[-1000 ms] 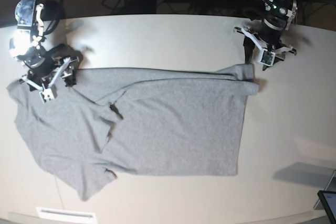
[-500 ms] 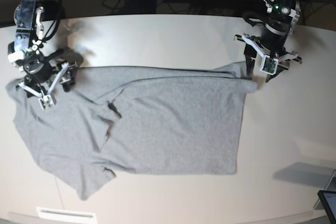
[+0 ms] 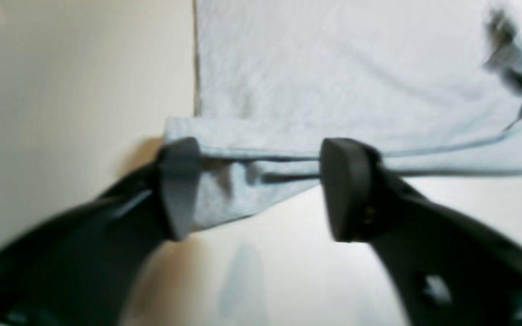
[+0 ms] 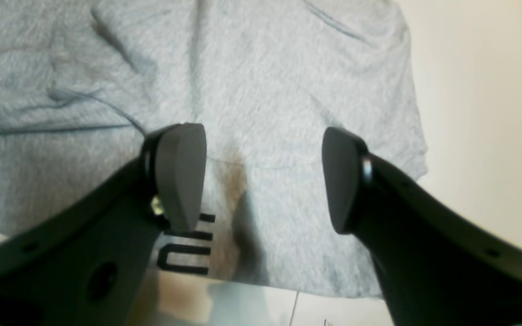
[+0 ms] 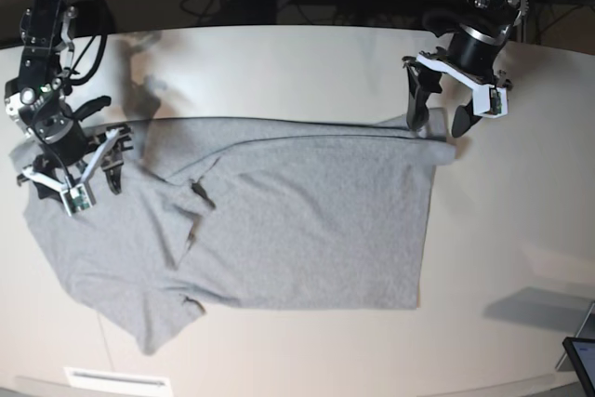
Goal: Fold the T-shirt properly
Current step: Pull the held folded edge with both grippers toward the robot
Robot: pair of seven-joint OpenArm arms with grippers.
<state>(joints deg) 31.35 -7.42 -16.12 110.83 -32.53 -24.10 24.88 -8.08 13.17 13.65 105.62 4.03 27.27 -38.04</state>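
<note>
Your left gripper (image 5: 439, 118) has spread wide and empty over the shirt (image 5: 297, 220) corner at upper right, while your right gripper (image 5: 79, 174), open and empty, has risen at far left above the shirt.

Both arms are black jointed metal with silvery-grey collars and loose black cables. Beside the white table (image 5: 297, 62), the left gripper (image 5: 448, 118) carries white brackets and a small green-lit wrist module; the right gripper (image 5: 74, 178) has matching white brackets. Close up, its dark curved fingers end in matt grey rounded pads (image 4: 181, 174), with small holes along the shanks.
</note>
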